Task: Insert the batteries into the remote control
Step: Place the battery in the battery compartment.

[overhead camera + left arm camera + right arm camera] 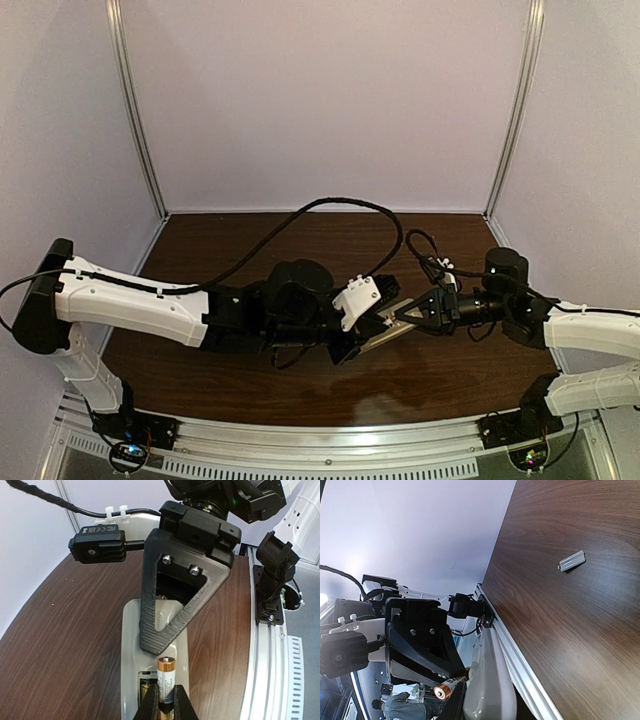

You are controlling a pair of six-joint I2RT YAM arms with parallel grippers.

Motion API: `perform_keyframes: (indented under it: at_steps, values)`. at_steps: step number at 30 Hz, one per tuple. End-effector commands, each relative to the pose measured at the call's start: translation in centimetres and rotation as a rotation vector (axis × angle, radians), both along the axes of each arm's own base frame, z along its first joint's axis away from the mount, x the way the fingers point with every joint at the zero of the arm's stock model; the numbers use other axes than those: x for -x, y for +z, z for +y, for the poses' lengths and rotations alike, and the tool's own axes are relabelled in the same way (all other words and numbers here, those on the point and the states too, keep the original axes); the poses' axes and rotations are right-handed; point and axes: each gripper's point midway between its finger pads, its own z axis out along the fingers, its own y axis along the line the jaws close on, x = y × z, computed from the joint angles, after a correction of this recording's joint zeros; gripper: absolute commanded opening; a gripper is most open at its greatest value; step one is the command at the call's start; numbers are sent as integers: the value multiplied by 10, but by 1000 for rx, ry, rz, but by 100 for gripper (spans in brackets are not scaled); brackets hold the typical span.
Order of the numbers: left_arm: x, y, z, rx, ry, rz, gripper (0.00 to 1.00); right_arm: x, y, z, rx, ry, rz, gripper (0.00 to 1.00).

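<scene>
While my left gripper (166, 706) pinches one battery (166, 672) upright at the remote control's (131, 630) open bay (145, 676) | my right gripper (402, 318) clamps the remote's far end | battery likely light, rigid, slick: grip mid-barrel | second battery (147, 689) seemingly seated in bay

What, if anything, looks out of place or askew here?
The battery in the left end effector stands tilted, one end up, over the open bay of the remote control rather than seated flat. A small grey cover lies alone on the table, away from the remote; likely its battery door.
</scene>
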Motion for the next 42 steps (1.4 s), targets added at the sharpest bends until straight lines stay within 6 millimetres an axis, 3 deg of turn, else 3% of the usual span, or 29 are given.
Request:
perform_keyframes:
  at_steps: [1, 12, 29, 33, 37, 42]
  values:
    - [-5, 3, -6, 11, 22, -14, 0, 4, 4, 3, -20, 28, -26, 0]
    - [-5, -12, -2, -31, 28, -7, 1, 4, 10, 5, -41, 36, -25, 0]
    - [-6, -14, 8, -47, 52, 6, 20, 4, 6, 5, -26, 37, -23, 0]
    - [-4, -7, 10, -32, 44, 6, 22, 3, -1, 4, -6, 35, -16, 0]
    - [6, 19, 13, 17, -18, -16, 27, 4, -20, 2, 64, 39, -18, 0]
    - [41, 39, 28, 22, -262, -150, 29, 10, -34, 1, 119, 84, -6, 0]
